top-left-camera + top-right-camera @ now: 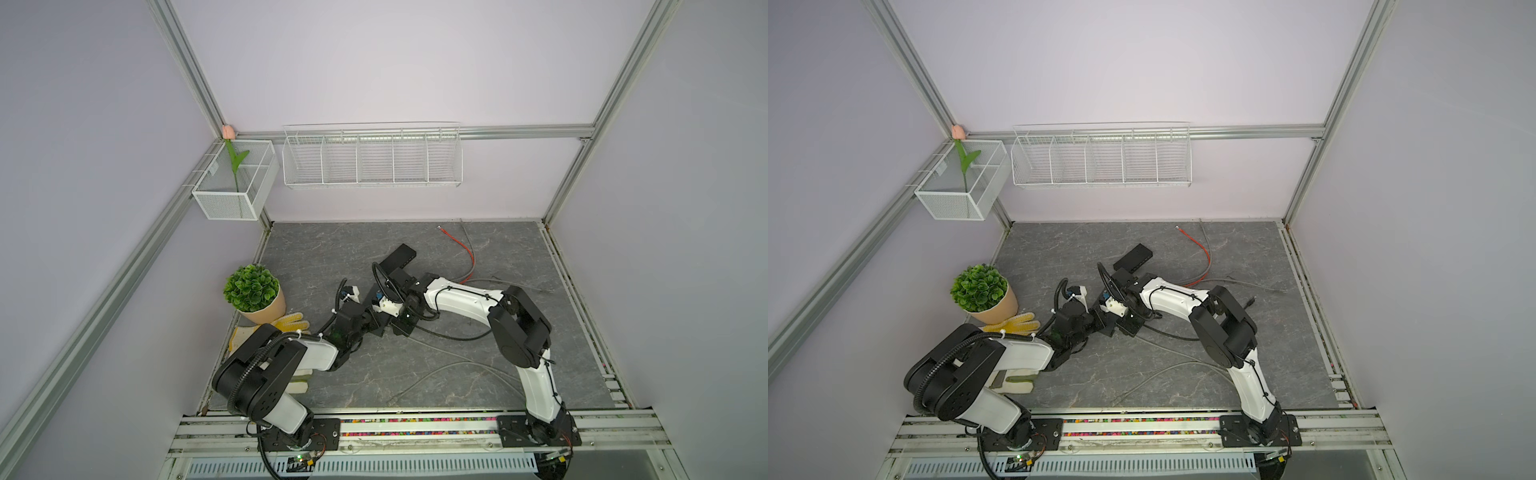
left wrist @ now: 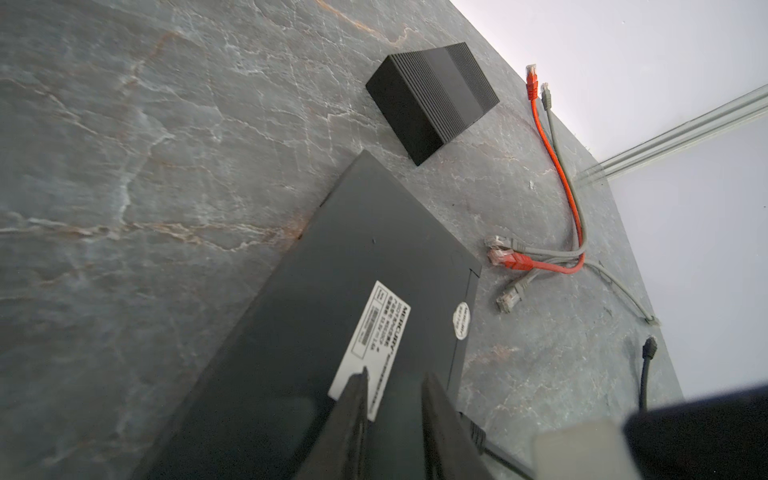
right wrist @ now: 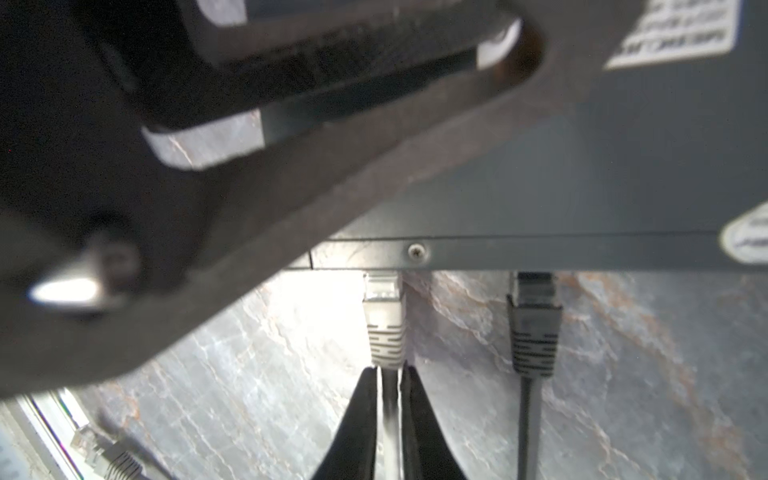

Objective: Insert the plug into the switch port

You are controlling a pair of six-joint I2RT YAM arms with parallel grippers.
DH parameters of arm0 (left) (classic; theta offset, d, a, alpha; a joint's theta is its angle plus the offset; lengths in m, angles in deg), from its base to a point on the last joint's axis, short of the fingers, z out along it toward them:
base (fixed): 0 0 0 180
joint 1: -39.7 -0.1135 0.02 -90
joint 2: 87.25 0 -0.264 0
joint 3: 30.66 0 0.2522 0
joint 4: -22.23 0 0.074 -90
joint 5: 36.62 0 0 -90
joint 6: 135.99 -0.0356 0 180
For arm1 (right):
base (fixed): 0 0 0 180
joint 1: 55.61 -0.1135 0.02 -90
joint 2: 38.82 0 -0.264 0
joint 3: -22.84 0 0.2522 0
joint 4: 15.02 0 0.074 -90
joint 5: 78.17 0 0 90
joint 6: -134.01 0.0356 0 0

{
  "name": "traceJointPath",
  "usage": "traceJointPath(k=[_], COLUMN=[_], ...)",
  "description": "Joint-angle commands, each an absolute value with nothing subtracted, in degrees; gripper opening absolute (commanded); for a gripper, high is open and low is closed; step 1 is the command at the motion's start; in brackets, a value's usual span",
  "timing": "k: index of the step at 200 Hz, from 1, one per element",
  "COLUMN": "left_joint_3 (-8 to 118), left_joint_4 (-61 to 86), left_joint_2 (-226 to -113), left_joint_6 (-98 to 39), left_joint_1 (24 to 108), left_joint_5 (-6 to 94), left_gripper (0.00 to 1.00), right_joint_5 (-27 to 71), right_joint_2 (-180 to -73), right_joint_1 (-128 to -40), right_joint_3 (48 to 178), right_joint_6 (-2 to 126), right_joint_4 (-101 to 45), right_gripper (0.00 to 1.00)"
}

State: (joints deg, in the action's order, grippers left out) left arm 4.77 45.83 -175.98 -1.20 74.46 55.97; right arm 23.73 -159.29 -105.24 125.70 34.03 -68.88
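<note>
pale grey ethernet plug [image 3: 384, 316] sits nose-in at the flat black metal switch [image 3: 540, 187] edge, mid-frame in both top views under the wrists. right gripper [image 3: 388, 372] straddles its cable [image 3: 390, 415], can't tell if clamped. left gripper [image 2: 395, 382] slightly parted over white label [image 2: 374, 345]. i'd push straight till latched.

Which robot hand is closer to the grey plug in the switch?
Right. The right gripper sits just behind the grey plug, astride its cable; the left gripper is over the switch, farther off.
</note>
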Motion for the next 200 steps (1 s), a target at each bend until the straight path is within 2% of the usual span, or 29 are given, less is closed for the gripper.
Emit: traceJointPath(k=[1, 49, 77, 114, 149, 200], left_joint_3=[2.9, 2.4, 3.6, 4.3, 7.3, 10.5], left_joint_4=[36.4, 28.1, 19.2, 14.8, 17.5, 23.1], left_joint_2=[-176.2, -166.1, -157.2, -149.3, -156.6, -170.4], left_joint_6=[-3.7, -4.3, -5.4, -7.2, -7.8, -8.6], left_joint_1=[78.4, 76.8, 74.8, 66.0, 57.1, 56.6], left_joint_5=[44.3, 48.0, 52.8, 53.4, 47.5, 40.0], left_gripper=[0.27, 0.27, 0.27, 0.28, 0.27, 0.25], right_joint_5=[27.6, 23.3, 21.0, 16.8, 14.9, 15.6], right_joint_2=[-157.7, -151.4, -147.8, -145.1, -143.8, -144.0], right_joint_1=[-107.6, -107.4, -107.3, -107.3, -107.3, -107.6], right_joint_3=[125.0, 117.9, 114.3, 111.3, 108.8, 106.6], right_joint_6=[32.3, 32.7, 32.7, 33.4, 33.6, 33.0], right_joint_4=[-49.7, -47.6, -46.7, -46.8, -47.3, -48.6], right_gripper=[0.19, 0.28, 0.29, 0.29, 0.29, 0.26])
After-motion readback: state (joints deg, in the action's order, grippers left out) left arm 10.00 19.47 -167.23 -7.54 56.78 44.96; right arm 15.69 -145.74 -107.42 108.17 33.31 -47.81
